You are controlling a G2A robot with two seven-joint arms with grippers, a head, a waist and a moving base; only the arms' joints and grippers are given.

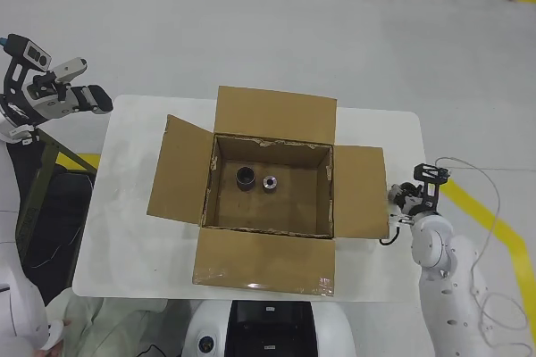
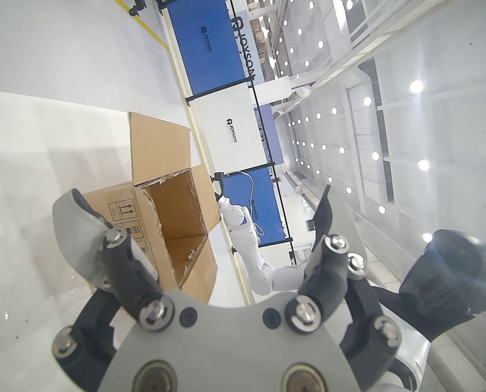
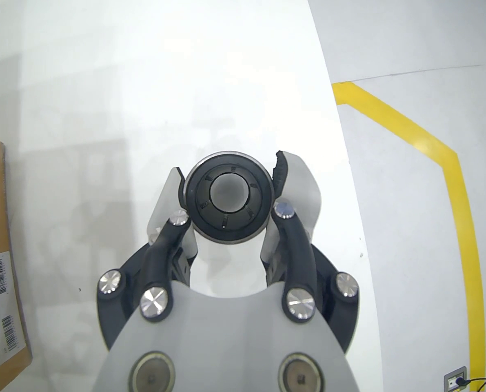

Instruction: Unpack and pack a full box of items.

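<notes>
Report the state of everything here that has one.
Box: open, flaps folded out.
Black part: inside the box, on its floor.
Silver part: inside the box, beside the black part.
Left gripper: open, empty.
Right gripper: shut on ring.
Ring: gripped, outside the box.

Right arm (image 1: 442, 254): white jointed shells, thin white cable (image 1: 498, 192). Right tool (image 3: 230, 173): grey plate (image 3: 226, 328), silver screws (image 3: 298, 303), black links (image 3: 296, 246), light grey fingers (image 3: 304, 189), black pads (image 3: 280, 167).

place: industrial hall | yellow floor line (image 3: 463, 267) | blue partition panels (image 2: 204, 42) | high ceiling lights (image 2: 416, 86)
</notes>
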